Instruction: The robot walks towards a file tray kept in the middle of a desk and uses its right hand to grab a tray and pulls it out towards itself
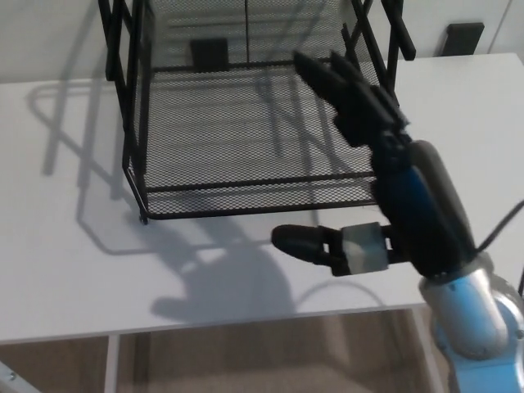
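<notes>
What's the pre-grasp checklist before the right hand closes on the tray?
1. Right hand open, fingers spread from thumb: ok.
2. Fingers above the mesh floor, thumb in front of and below the front rim, so the rim lies between them: ok by this view.
3. Contact with the rim: cannot tell, one view only.
4. File tray standing square on the desk: ok.
5. Desk in front of the tray free for the pull: ok.
6. Left hand out of the way: not in view.

head view | looks steeply down | close over desk [65,270] and file tray [246,155]
</notes>
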Robot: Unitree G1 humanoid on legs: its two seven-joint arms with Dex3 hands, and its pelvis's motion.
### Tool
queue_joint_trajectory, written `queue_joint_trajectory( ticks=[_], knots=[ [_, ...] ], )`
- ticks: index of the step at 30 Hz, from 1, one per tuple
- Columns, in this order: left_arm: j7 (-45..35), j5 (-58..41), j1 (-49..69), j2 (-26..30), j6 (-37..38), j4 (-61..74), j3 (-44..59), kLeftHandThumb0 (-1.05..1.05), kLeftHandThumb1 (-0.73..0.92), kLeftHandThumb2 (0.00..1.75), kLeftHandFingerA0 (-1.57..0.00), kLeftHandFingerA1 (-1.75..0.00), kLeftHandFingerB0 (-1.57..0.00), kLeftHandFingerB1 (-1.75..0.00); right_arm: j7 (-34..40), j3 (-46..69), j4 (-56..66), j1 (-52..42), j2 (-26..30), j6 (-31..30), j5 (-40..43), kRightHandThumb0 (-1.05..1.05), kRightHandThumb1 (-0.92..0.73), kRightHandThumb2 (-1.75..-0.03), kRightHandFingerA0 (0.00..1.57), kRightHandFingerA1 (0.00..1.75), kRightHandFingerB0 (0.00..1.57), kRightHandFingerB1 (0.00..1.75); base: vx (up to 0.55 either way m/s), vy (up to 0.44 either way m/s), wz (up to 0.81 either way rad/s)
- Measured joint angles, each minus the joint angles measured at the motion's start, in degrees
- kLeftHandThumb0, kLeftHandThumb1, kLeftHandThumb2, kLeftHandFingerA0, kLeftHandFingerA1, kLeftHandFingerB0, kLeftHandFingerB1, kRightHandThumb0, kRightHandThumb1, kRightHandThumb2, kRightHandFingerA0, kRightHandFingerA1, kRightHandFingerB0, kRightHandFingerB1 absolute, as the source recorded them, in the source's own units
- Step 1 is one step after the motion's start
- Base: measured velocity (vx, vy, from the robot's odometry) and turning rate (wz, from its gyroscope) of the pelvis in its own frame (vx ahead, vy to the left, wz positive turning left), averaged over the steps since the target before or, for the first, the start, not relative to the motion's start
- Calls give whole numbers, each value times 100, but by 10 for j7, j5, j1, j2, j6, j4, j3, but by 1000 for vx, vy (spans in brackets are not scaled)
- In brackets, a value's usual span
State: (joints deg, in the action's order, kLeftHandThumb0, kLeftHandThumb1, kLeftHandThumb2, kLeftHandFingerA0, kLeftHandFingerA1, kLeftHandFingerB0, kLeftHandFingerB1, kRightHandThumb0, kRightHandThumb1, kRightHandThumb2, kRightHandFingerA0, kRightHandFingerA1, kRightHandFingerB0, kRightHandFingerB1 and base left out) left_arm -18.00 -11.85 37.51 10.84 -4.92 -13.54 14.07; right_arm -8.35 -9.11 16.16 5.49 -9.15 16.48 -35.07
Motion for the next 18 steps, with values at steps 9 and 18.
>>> queue_joint_trajectory(
  ticks=[9,18],
  knots=[
    [0,0,-2,0,0,0,-1,-29,59,58,-49,-41,-49,-40,-1,-54,-8,23,3,-43,-81,-80,-47,-86,0,0,0,20,0,0,0],
    [0,0,-3,0,0,0,-2,-26,61,58,-51,-42,-49,-40,-1,-102,-33,44,14,-86,-157,-85,-49,-84,0,0,0,8,0,0,0]
  ],
)
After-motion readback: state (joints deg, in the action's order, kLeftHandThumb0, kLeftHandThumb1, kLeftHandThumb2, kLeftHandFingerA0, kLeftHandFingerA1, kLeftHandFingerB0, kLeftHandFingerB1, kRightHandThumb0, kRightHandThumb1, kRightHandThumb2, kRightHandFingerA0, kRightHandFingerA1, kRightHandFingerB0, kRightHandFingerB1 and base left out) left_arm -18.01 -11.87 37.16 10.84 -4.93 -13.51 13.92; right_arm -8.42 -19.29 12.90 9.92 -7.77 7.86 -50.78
